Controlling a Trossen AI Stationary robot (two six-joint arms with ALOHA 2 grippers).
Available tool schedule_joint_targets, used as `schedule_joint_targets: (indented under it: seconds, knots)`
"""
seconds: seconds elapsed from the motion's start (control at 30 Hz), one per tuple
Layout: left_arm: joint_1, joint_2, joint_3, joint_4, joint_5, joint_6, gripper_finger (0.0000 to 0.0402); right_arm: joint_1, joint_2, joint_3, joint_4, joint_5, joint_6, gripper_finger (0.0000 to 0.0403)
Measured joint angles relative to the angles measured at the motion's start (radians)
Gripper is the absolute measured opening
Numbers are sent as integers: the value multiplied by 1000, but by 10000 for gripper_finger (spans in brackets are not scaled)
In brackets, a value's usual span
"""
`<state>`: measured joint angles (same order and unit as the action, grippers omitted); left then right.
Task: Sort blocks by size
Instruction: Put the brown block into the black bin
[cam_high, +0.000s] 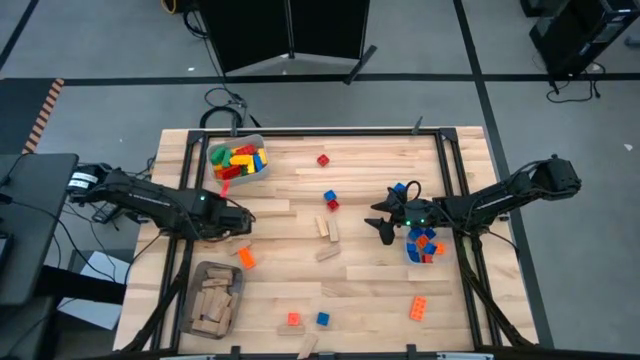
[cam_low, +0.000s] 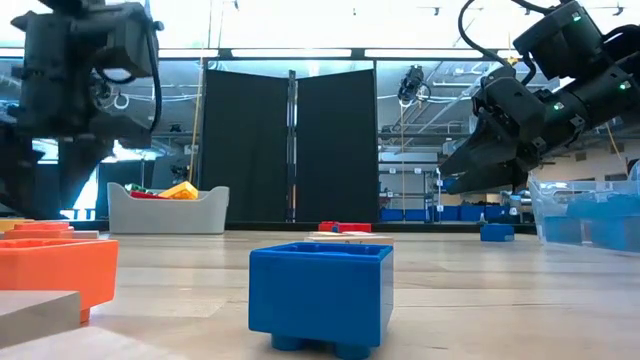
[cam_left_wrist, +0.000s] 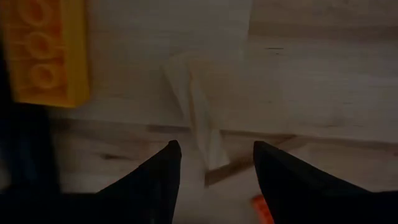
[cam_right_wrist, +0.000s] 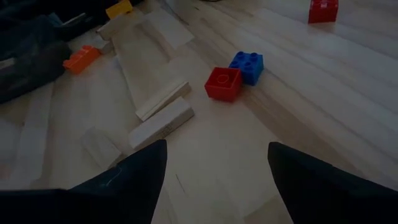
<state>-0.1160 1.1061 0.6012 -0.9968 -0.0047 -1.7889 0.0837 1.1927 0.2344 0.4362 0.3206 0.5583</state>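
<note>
Wooden worktop (cam_high: 380, 290) fills the high view, with blocks scattered across it: a red and a blue brick (cam_high: 330, 199) mid-table, tan wooden pieces (cam_high: 327, 232) just below them, orange bricks (cam_high: 418, 307) near the front. The left pincer (cam_high: 243, 219) sits low at the left, above the table near an orange brick; the right pincer (cam_high: 384, 226) hovers beside the clear bin of bricks (cam_high: 422, 246).

From table height, a blue brick (cam_low: 320, 295) stands in front, and the right pincer (cam_low: 470, 165) hangs clear of the surface, so any descent could clip the clear bin's wall (cam_low: 585, 215) beside it.

Left wrist view: its fingers (cam_left_wrist: 163, 177) stand apart with nothing between them, over a wooden piece (cam_left_wrist: 202, 118) and near a yellow brick (cam_left_wrist: 45, 50). Closing off-centre would likely skid the thin piece away.

Right wrist view: fingers (cam_right_wrist: 140, 171) spread wide and empty, facing the touching red (cam_right_wrist: 223, 83) and blue (cam_right_wrist: 247, 66) bricks. Reaching for one may nudge the other.
</note>
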Motion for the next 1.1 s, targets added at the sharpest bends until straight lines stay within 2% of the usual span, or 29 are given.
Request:
schedule_joint_targets:
  seconds: [0.17,0.33,0.43,0.57,0.6,0.7,0.8,0.9,1.0,1.1]
  knots:
    - [42,0,-76,97,14,-3,209,0,0,0,0,-1,11,295]
    - [78,0,-129,126,32,-4,199,0,0,0,0,-2,18,292]
    - [84,0,-144,148,47,1,160,0,0,0,0,-2,17,291]
    - [84,-1,-146,140,50,26,64,0,0,0,0,-2,18,291]
    - [84,-4,-145,142,50,54,53,0,0,0,2,-2,21,291]
    - [84,-5,-132,126,48,155,58,0,0,0,4,-4,18,291]
    - [84,-7,-86,101,36,214,58,0,0,0,4,-4,16,293]
    - [76,-7,-4,35,-48,280,58,0,0,0,6,-4,14,291]
    - [55,-7,126,-29,-143,381,58,0,0,0,10,-4,-11,289]
    - [21,-4,273,-122,-191,460,58,0,0,-1,23,-4,-49,288]
